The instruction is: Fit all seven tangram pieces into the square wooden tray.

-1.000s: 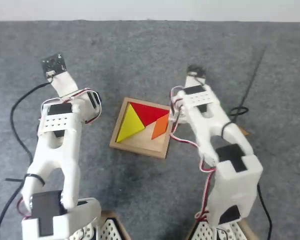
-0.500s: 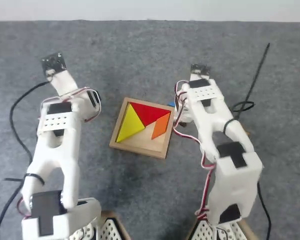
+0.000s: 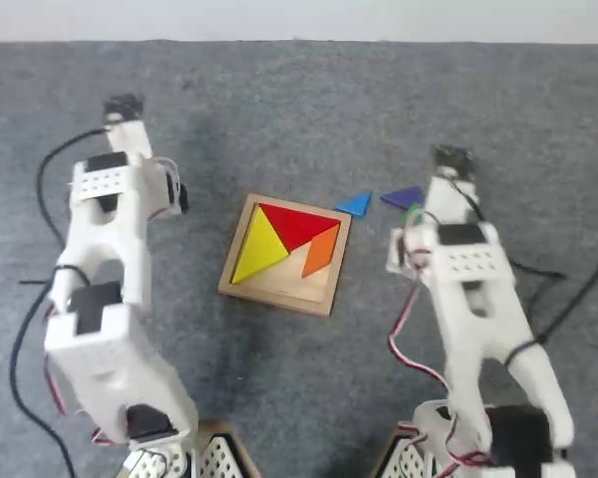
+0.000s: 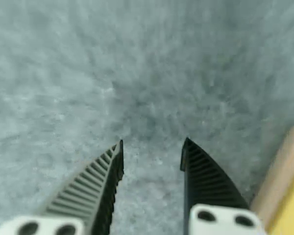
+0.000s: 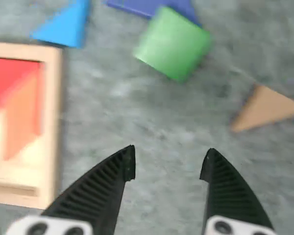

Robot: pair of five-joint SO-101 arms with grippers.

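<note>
The square wooden tray (image 3: pixel 279 287) lies mid-table and holds a yellow triangle (image 3: pixel 258 247), a red triangle (image 3: pixel 297 224) and an orange piece (image 3: pixel 321 251). Right of it on the carpet lie a blue triangle (image 3: pixel 356 204), a purple piece (image 3: pixel 403 197) and a green square (image 3: pixel 412 212), which my right arm (image 3: pixel 464 261) partly covers. My right gripper (image 5: pixel 169 164) hangs open above bare carpet, between the tray rim (image 5: pixel 51 122), the green square (image 5: pixel 174 41) and a tan triangle (image 5: pixel 264 107). My left gripper (image 4: pixel 152 147) is open over carpet, with the tray edge (image 4: pixel 279 171) beside it.
Grey carpet covers the table. My left arm (image 3: pixel 105 214) stands left of the tray, its cable looping at the far left. A black cable runs off at the right edge. The blue triangle (image 5: pixel 63 24) and purple piece (image 5: pixel 152 6) lie past the green square.
My right arm has swung right, away from the tray's edge, uncovering the blue, purple and green pieces. My left arm has turned a little and lowered its gripper.
</note>
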